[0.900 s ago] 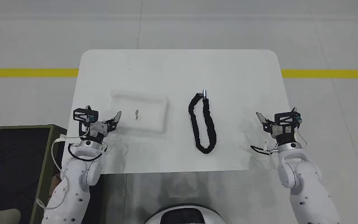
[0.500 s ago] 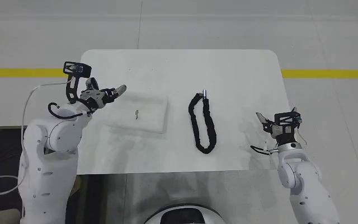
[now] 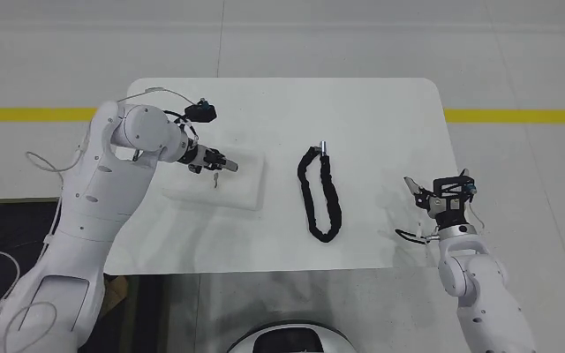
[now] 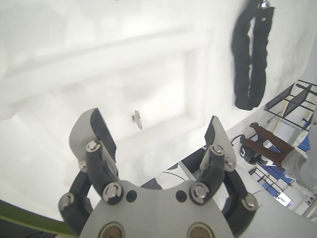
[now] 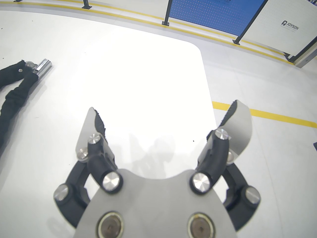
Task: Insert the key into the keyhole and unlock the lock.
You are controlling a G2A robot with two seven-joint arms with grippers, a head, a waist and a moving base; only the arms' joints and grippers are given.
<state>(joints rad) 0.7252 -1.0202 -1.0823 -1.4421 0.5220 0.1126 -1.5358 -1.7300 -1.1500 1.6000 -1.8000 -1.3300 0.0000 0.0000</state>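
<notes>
the left gripper (image 4: pixel 153 121) hovers, jaws spread wide, just over the key (image 4: pixel 137 120) on the white pad (image 3: pixel 247 190) at the left of the table (image 3: pixel 371 115), while the black lock (image 3: pixel 320 194) lies looped at mid-table, well apart, and the right gripper (image 5: pixel 165 108) hangs released and empty by the right edge

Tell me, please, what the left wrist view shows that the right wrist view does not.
Left wrist view, not the right: the key on the white tray, in front of the open left tool. Right wrist view, not the left: the open right tool, the yellow floor line and blue panels. Both: the black chain lock with its metal end, lying on the white table.
</notes>
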